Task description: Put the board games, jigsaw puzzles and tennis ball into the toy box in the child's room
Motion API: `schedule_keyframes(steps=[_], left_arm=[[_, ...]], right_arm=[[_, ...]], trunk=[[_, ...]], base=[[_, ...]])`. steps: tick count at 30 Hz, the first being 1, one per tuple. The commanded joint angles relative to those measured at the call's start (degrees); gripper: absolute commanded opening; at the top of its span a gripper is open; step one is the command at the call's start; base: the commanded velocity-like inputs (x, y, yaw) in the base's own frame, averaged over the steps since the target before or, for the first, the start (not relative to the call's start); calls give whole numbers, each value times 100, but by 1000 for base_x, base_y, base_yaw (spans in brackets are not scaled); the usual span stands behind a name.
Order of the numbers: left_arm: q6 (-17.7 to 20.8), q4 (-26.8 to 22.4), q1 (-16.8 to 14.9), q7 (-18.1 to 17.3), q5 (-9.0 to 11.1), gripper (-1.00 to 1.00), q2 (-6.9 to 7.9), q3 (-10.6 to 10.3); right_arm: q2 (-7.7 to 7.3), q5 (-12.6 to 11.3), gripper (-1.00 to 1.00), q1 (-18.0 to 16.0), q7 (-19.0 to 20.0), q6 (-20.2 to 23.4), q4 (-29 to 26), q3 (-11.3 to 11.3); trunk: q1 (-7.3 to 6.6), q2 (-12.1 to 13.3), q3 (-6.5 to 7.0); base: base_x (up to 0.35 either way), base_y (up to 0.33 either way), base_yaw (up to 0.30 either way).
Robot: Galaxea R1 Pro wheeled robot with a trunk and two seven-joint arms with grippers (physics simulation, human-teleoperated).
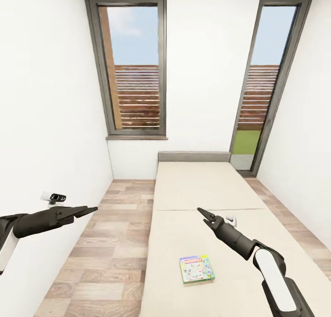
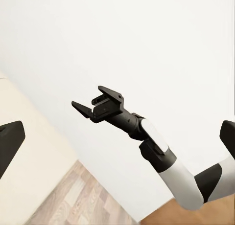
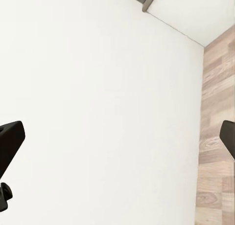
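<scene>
left gripper (image 1: 89,210): lower left of head view, over the wood floor (image 1: 105,257), pointing right; fingers close together there, but its own wrist view shows dark fingertips (image 2: 11,144) at both side edges, so spread apart, holding nothing
left wall (image 1: 46,101): plain white; small white-and-black device (image 1: 54,197) just above the left arm is the arm's own wrist camera
board game (image 1: 196,268): green-and-white Monopoly box, flat on the bed (image 1: 202,193), lower centre of head view, apart from both grippers
right gripper (image 1: 200,211): lower right of centre, above the bed, tip pointing up-left; head view can't settle the gap; left wrist view shows it (image 2: 92,103) side-on, fingers parted, empty
right wrist view: white wall, strip of wood floor (image 3: 215,137) at right, fingertips (image 3: 10,142) at the frame edges
small white object (image 1: 233,220): behind the right gripper, part of the right arm
room: narrow, white walls, two tall grey-framed windows (image 1: 133,69) at the back, beige bed along the right
</scene>
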Motion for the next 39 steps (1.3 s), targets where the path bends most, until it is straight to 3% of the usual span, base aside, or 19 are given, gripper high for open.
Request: schedule_keyframes(steps=[1,39], left_arm=[[60,-2,-2,-21,-1,100,3,0],[59,-2,-2,-21,-1,100,3,0]], right_arm=[[1,-1,100,-6,17,33,1,-8],[5,3,100,-6,15,24,1,12]], trunk=[[4,-11,-10],[4,-11,-10]], base=[[40,22,-217],[3,2,-18]])
